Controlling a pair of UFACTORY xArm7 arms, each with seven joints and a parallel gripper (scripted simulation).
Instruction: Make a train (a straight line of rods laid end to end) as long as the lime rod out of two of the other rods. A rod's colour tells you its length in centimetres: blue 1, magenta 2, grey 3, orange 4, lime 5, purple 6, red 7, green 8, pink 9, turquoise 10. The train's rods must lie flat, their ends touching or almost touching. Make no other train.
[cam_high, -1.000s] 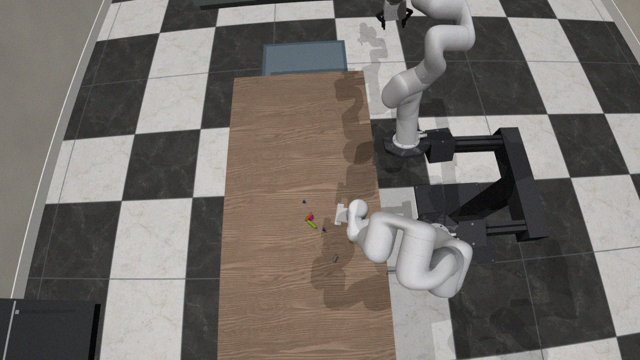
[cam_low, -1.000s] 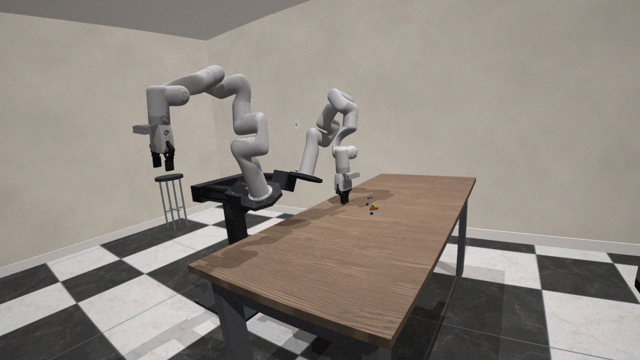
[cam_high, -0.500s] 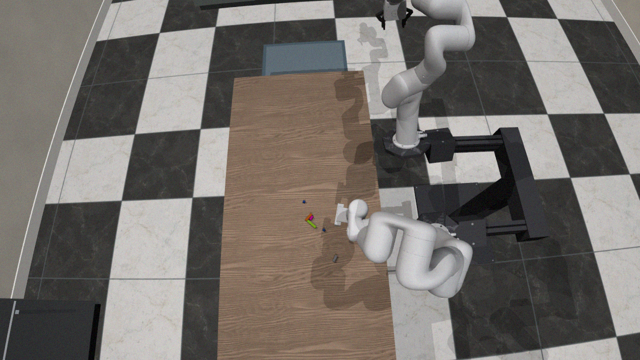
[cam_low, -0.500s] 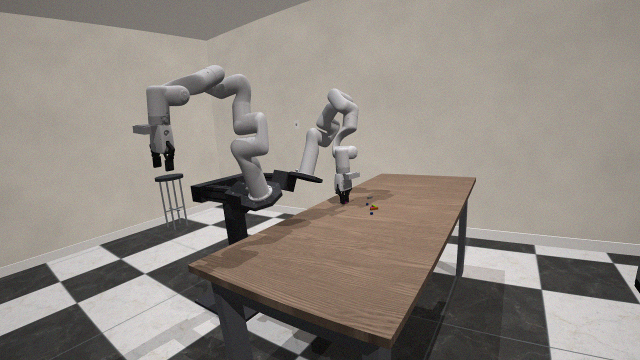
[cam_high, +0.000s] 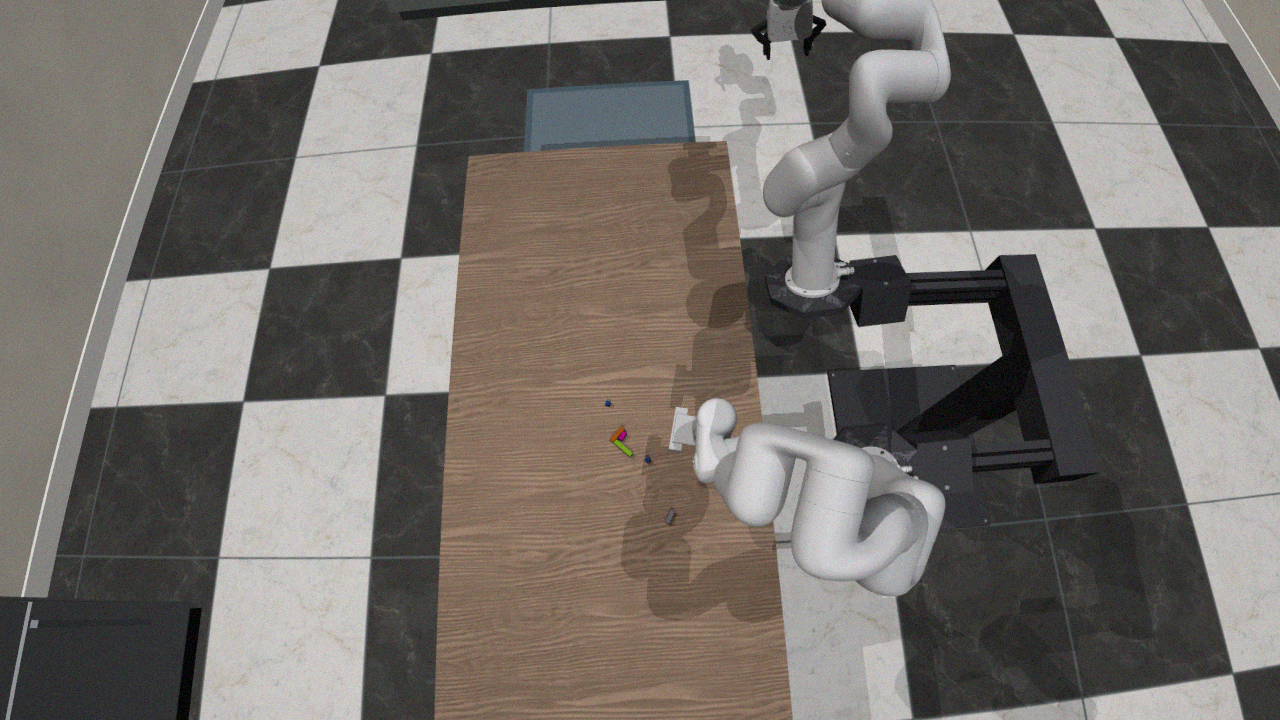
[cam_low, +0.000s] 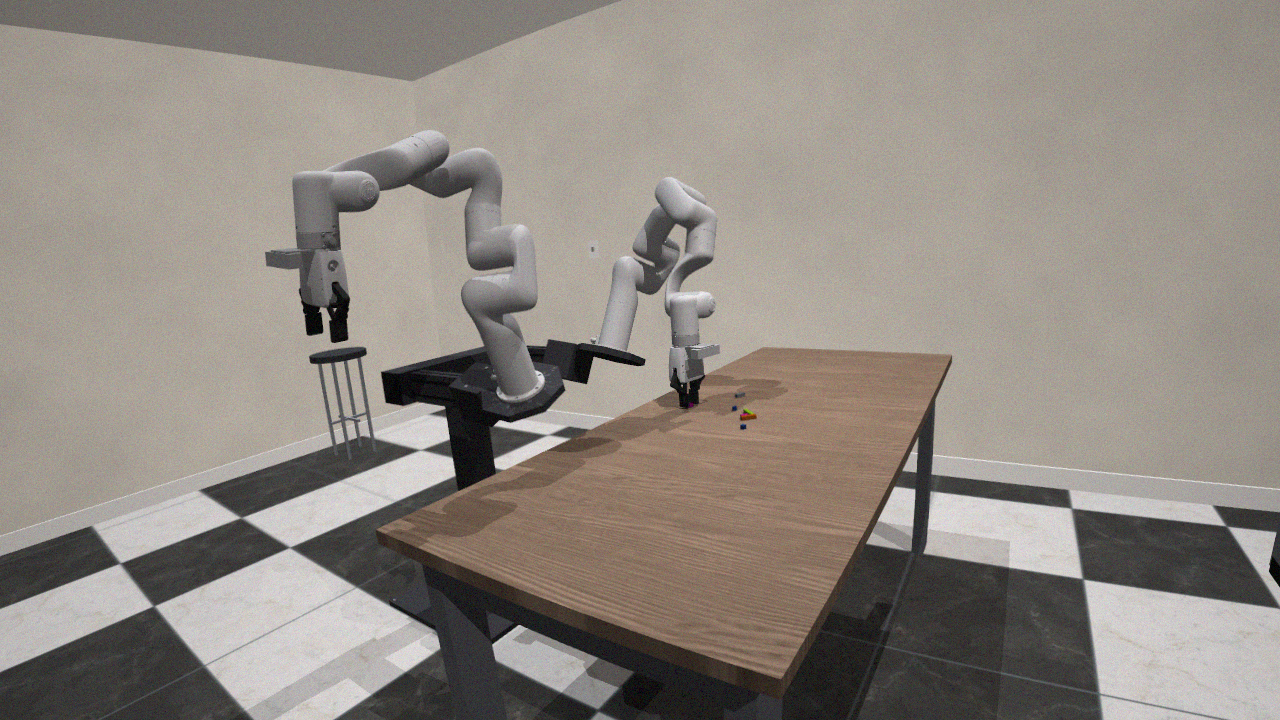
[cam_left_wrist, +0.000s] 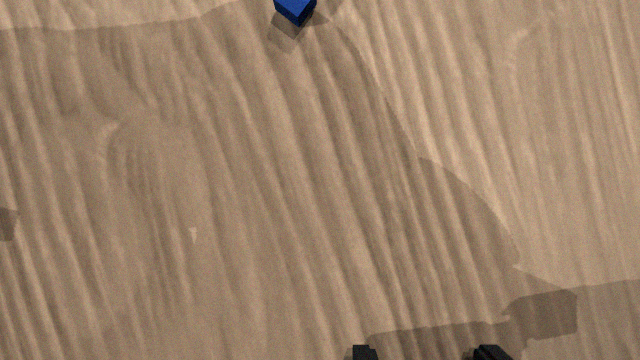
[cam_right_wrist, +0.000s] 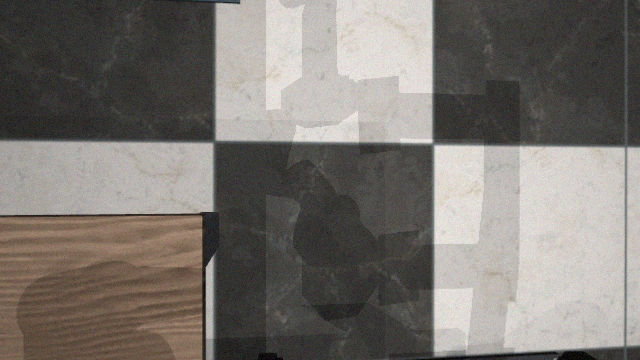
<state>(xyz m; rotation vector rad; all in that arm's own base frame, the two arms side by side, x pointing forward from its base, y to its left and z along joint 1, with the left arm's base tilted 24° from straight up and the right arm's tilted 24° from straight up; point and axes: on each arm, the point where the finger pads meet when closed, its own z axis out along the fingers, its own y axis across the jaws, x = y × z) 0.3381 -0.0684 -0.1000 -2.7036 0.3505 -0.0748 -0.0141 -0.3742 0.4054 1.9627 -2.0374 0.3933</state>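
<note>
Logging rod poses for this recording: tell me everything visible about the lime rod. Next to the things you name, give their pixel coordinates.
The lime rod (cam_high: 624, 449) (cam_low: 749, 411) is slim, straight and evenly bright yellow-green, material unclear. It lies flat on the wooden table (cam_high: 554, 268) (cam_low: 716, 501) (cam_left_wrist: 200, 175) (cam_right_wrist: 100, 240), roughly square to the orange rod (cam_high: 616, 435) (cam_low: 748, 416), one end beside it; contact is too small to judge. No end effector holds it.

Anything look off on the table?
Mostly the cluster: an orange rod and a lime rod lie at an angle, with a short magenta rod crowded against the orange one's side. Looks jumbled rather than end to end. No damage visible at this size.
</note>
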